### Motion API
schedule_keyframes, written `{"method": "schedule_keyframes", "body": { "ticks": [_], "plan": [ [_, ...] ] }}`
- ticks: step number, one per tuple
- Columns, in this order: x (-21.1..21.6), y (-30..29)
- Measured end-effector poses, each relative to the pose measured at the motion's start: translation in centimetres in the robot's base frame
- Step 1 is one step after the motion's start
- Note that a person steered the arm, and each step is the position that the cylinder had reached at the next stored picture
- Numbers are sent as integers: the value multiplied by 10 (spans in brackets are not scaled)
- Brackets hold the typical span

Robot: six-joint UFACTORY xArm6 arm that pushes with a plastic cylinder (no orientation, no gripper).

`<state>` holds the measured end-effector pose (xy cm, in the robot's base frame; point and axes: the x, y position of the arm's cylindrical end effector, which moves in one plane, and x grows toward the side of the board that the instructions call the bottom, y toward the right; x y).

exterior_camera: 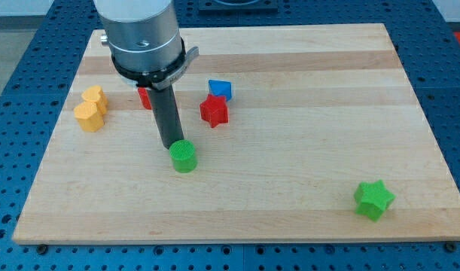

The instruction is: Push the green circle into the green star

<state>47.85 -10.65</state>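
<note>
The green circle (184,156) is a short green cylinder on the wooden board (290,181), left of the middle. The green star (374,199) lies far off at the view's lower right, near the board's bottom edge. My tip (172,146) is the lower end of the dark rod; it stands right against the green circle's upper-left side, apparently touching it. The rod hangs from the grey arm body at the view's top left.
A red star (214,111) and a blue block (220,90) lie above and right of the green circle. A red block (144,97) is partly hidden behind the rod. Two yellow blocks (90,110) sit together at the left.
</note>
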Motion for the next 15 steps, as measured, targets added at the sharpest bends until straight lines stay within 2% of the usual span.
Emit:
{"method": "schedule_keyframes", "body": {
  "ticks": [1,2,5,7,8,9,11,12,13,14,15],
  "plan": [
    [8,-37],
    [17,-42],
    [25,113],
    [26,31],
    [65,28],
    [61,66],
    [33,192],
    [33,227],
    [33,216],
    [33,146],
    [49,132]
  ]
}}
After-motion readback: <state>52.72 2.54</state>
